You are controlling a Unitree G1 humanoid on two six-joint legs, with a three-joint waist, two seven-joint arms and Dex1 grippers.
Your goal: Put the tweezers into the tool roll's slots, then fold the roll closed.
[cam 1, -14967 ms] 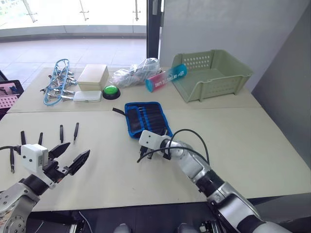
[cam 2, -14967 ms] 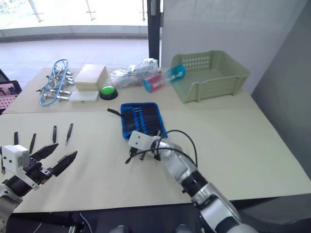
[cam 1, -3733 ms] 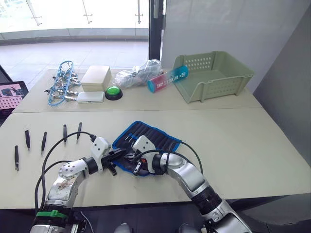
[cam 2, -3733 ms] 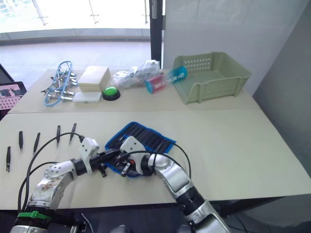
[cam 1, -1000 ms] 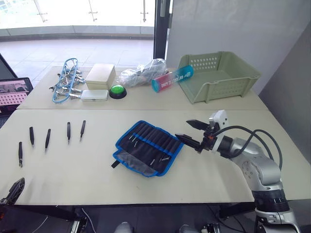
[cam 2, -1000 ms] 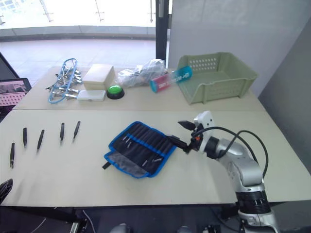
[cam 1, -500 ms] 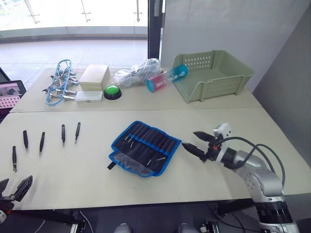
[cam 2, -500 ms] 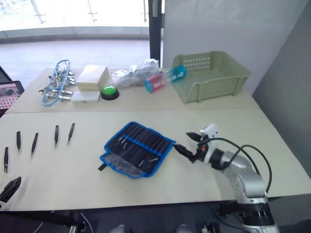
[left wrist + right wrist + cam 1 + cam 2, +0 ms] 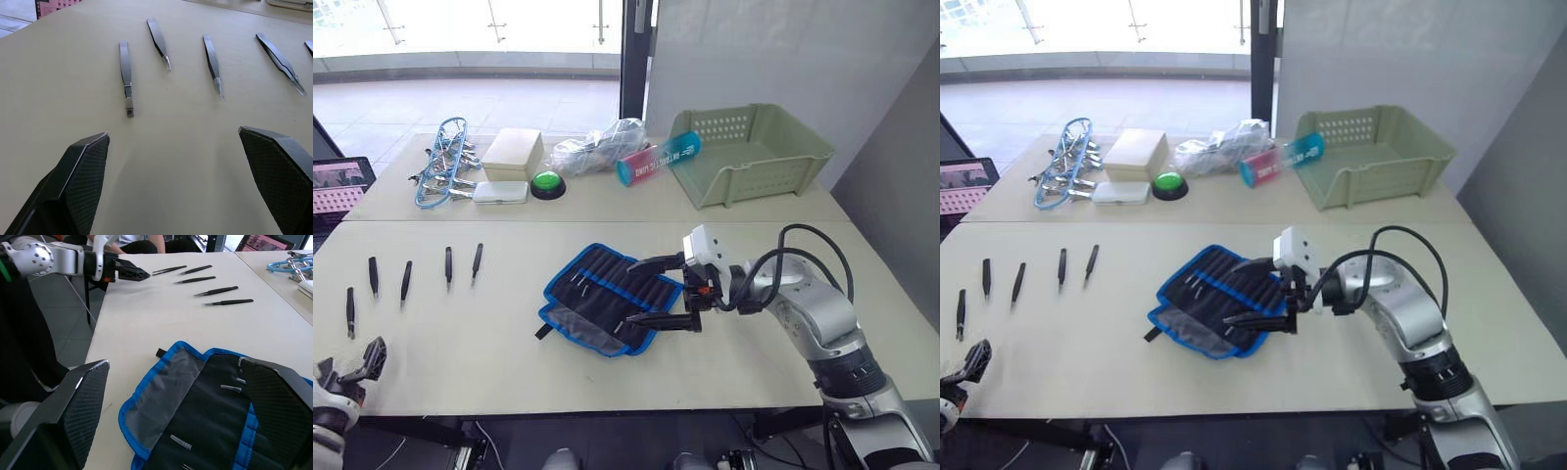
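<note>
The beige table [image 9: 509,352] carries the open tool roll [image 9: 607,299] near its middle and five tweezers [image 9: 406,279] in a row toward the left edge. Along the far edge stand a green basket [image 9: 754,152], a white box [image 9: 512,154], a green button [image 9: 546,183] and silver tools [image 9: 440,171] in a blue ring.

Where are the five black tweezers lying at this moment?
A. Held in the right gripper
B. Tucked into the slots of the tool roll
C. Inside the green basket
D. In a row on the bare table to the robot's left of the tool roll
D. The tweezers lie in a loose row on the table, apart from the open tool roll; the open right gripper over the roll holds nothing.
</note>
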